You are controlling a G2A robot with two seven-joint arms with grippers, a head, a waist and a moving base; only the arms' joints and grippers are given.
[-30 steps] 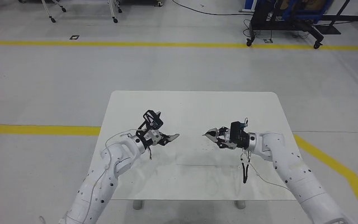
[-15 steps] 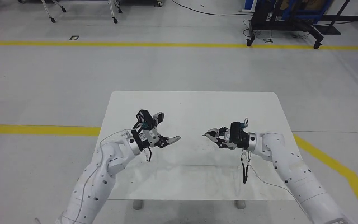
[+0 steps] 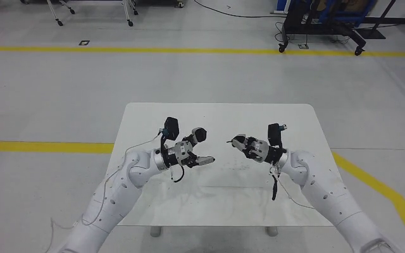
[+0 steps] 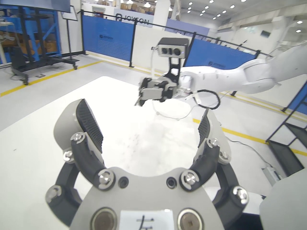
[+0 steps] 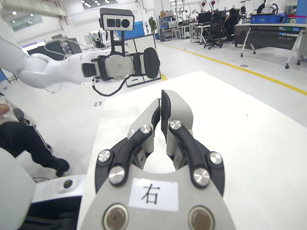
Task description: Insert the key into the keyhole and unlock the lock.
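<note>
Over the middle of the white table [image 3: 218,117] my two grippers face each other with a small gap between them. The left gripper [image 3: 204,148] is open wide, its ribbed pads [image 4: 90,120] far apart with nothing between them [image 4: 144,108]. The right gripper [image 3: 235,141] is shut, and its two pads [image 5: 165,107] press together at the tips [image 5: 160,98] with a thin key held in them. The left wrist view shows the right gripper [image 4: 141,99] hovering well above the tabletop. Across the table, the right wrist view takes in the left gripper [image 5: 146,63], turned side-on.
A black cable [image 3: 274,186] hangs from the right forearm toward the table's near right part. The tabletop [image 5: 239,132] is bare white. Beyond the table's far edge [image 3: 218,105] lies open floor with yellow lines.
The left gripper has rolled its wrist, shifted right toward the centre and stayed wide open. The right gripper has turned and moved slightly toward the far side, staying shut.
</note>
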